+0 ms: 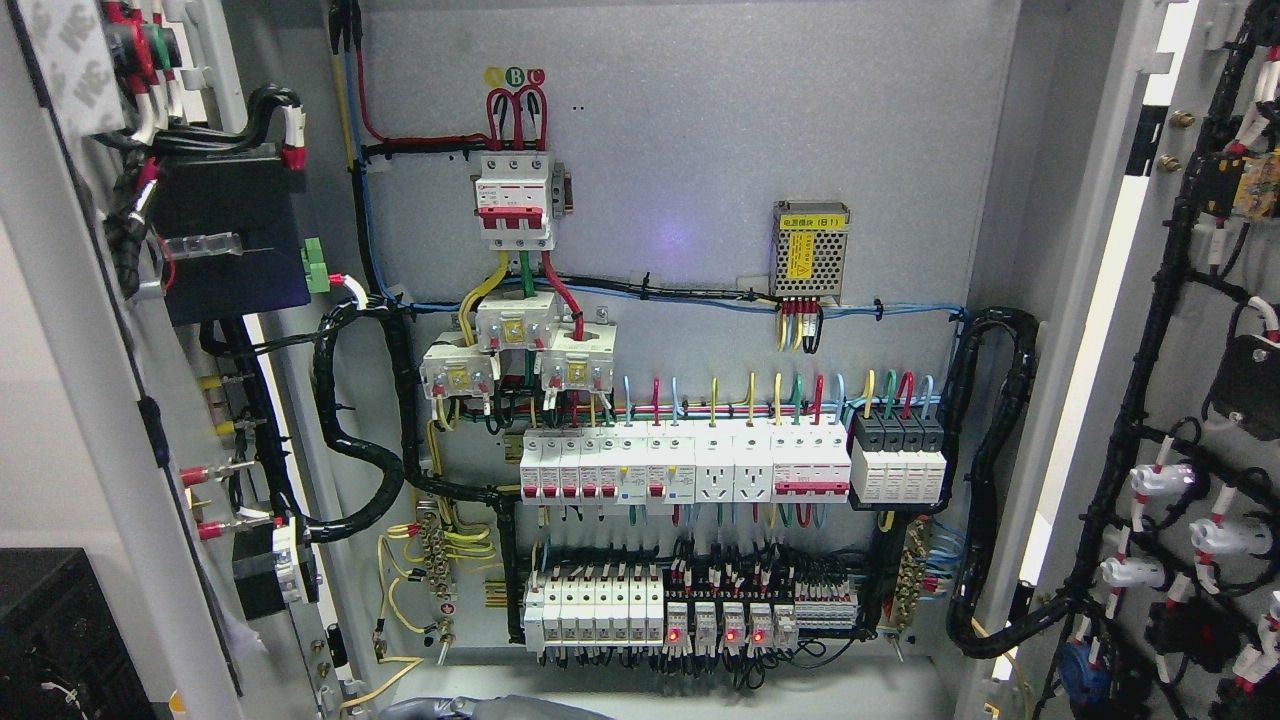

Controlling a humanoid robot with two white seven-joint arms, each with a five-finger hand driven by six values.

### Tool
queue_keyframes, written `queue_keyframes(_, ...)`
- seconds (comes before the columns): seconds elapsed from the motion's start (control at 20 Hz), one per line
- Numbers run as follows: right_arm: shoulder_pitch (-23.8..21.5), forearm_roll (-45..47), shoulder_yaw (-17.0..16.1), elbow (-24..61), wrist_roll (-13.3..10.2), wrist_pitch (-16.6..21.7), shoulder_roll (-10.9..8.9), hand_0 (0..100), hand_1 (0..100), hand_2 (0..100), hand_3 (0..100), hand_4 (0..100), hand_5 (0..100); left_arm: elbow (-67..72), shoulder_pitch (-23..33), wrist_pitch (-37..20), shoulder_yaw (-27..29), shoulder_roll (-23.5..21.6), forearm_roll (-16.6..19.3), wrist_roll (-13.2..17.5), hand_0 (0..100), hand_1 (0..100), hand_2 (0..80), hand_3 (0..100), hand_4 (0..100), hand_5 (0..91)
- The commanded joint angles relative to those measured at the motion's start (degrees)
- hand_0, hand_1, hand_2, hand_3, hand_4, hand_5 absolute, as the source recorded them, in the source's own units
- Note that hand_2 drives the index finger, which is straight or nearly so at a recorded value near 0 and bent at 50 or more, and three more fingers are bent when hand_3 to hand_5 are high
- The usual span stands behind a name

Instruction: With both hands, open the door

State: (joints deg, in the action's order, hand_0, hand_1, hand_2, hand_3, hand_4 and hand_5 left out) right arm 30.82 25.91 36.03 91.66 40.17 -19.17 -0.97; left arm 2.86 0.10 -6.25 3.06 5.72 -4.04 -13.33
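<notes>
The electrical cabinet stands open in the head view. Its left door (90, 330) is swung out to the left, with its inner face carrying black cable bundles and a dark module. Its right door (1190, 400) is swung out to the right, with wiring and white connectors on its inner face. Between them the grey back panel (700, 150) shows fully. Neither of my hands shows in the picture. A grey rounded shape (480, 708) pokes in at the bottom edge; I cannot tell what it is.
On the panel are a red-and-white main breaker (515, 200), a small perforated power supply (810, 250), a row of breakers (730, 470) and a terminal row with red lights (700, 610). A black textured block (50, 640) fills the lower left corner.
</notes>
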Motion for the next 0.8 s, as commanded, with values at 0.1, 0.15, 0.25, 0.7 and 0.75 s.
queue_keyframes(0.1, 0.1, 0.0, 4.5, -0.2, -0.3, -0.3, 6.15, 19, 0, 0, 0, 0, 0, 0.0, 1.8, 0.2, 0.0, -0.1, 0.0, 0.0, 0, 0, 0.0, 0, 0, 0.0)
queue_keyframes(0.15, 0.2, 0.0, 4.5, -0.9, -0.4, -0.3, 6.77, 19, 0, 0, 0, 0, 0, -0.1, 1.8, 0.2, 0.0, -0.1, 0.1, 0.0, 0, 0, 0.0, 0, 0, 0.0)
queue_keyframes(0.25, 0.3, 0.0, 4.7, -1.1, -0.4, -0.4, 7.74, 19, 0, 0, 0, 0, 0, -0.1, 1.8, 0.2, 0.0, -0.1, 0.1, 0.0, 0, 0, 0.0, 0, 0, 0.0)
queue_keyframes(0.7, 1.0, 0.0, 4.8, -4.3, -0.4, -0.4, 9.24, 19, 0, 0, 0, 0, 0, -0.1, 2.6, 0.0, -0.1, -0.3, 0.0, 0.0, 0, 0, 0.0, 0, 0, 0.0)
queue_keyframes(0.75, 1.2, 0.0, 4.8, -4.6, -0.4, -0.4, 9.24, 19, 0, 0, 0, 0, 0, -0.1, 2.6, 0.0, -0.1, -0.3, 0.0, 0.0, 0, 0, 0.0, 0, 0, 0.0)
